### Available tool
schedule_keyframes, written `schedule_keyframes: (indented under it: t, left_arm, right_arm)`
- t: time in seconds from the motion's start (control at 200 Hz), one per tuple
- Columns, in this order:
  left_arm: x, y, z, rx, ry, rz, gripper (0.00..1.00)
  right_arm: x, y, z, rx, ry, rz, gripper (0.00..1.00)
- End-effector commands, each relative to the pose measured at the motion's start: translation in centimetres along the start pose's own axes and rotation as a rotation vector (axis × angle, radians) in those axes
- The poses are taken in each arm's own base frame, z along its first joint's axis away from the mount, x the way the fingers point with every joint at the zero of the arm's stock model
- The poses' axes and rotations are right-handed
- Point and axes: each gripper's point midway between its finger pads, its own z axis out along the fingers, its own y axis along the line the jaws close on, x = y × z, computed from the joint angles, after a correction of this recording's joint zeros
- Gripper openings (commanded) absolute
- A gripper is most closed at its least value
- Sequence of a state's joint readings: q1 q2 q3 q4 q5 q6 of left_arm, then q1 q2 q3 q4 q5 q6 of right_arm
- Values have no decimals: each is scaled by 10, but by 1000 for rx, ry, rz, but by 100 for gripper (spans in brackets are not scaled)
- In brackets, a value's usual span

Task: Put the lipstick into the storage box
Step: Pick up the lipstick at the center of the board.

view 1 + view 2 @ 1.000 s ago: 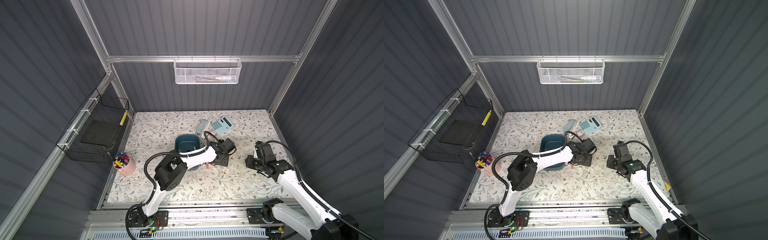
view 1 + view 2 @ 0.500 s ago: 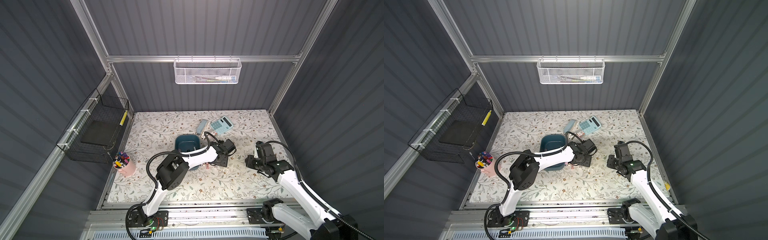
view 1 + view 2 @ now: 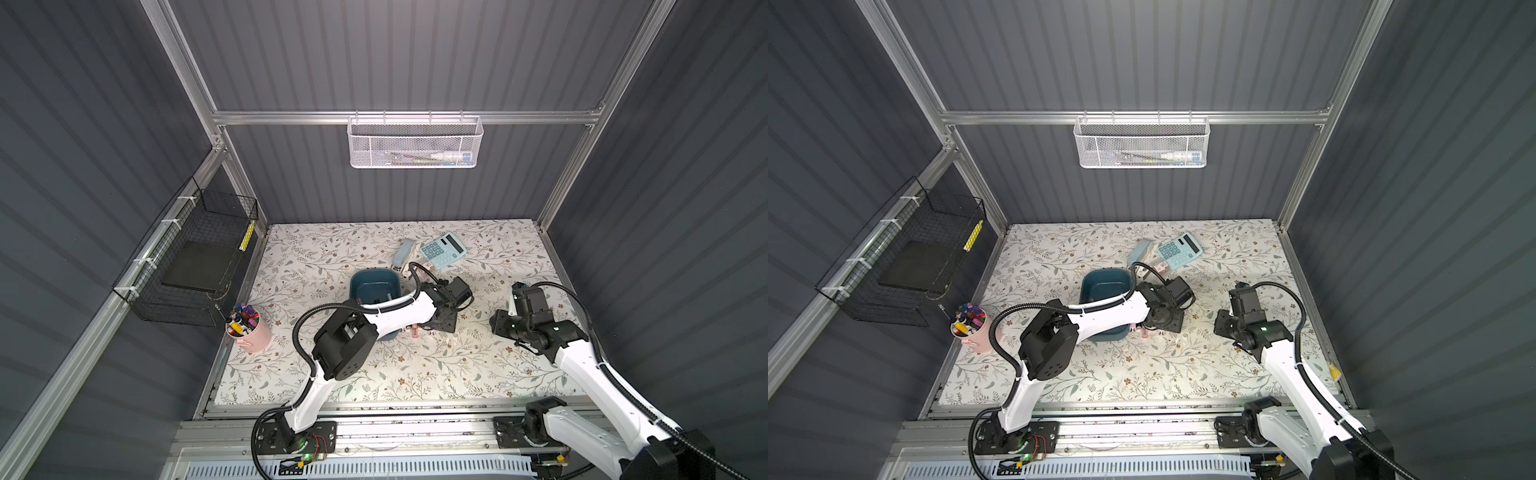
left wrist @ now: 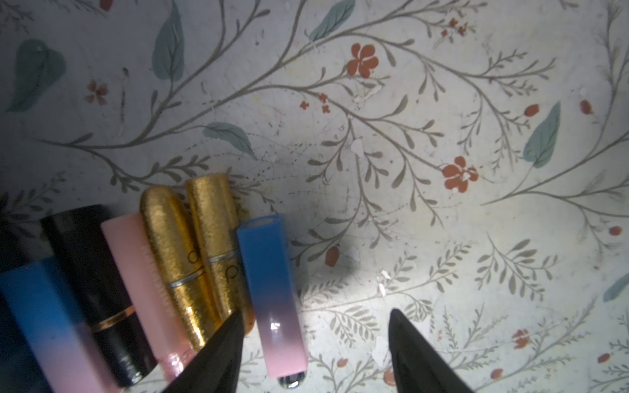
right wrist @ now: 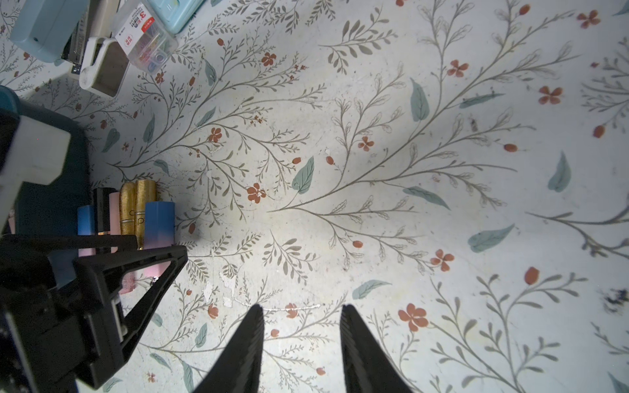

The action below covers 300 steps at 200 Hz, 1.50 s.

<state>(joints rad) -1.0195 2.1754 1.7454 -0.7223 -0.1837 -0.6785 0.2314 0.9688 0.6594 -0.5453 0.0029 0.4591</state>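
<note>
At lower centre, left fingers stand wide around the blue-pink lipstick; right fingers narrowly parted, empty.

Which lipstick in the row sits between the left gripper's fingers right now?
The blue-to-pink lipstick at the row's end, beside a gold one; its twin lies at the opposite end, outside the open left gripper.

Storage box: near wall being hidden by left arm in both top views. Lipsticks: ends being cropped at left wrist view's edge.
</note>
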Motion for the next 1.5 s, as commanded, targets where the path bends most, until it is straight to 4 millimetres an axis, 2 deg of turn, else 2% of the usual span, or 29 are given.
schedule_keyframes:
  t: [0.0, 0.69, 0.936, 1.301, 1.496]
  left_arm:
    - [-4, 4, -1, -18, 4, -10, 67]
    - [7, 4, 24, -37, 54, -4, 64]
    - [10, 5, 31, -43, 68, -2, 54]
    - [13, 9, 33, -49, 81, 0, 15]
    - [5, 5, 20, -31, 58, -2, 10]
  right_arm:
    - [2, -1, 1, -4, 4, -10, 41]
    - [3, -1, 3, -17, 5, -5, 41]
    - [3, -2, 3, -14, 5, -3, 41]
    - [2, -3, 2, -11, 2, 2, 41]
    - [1, -4, 1, -6, 2, 4, 41]
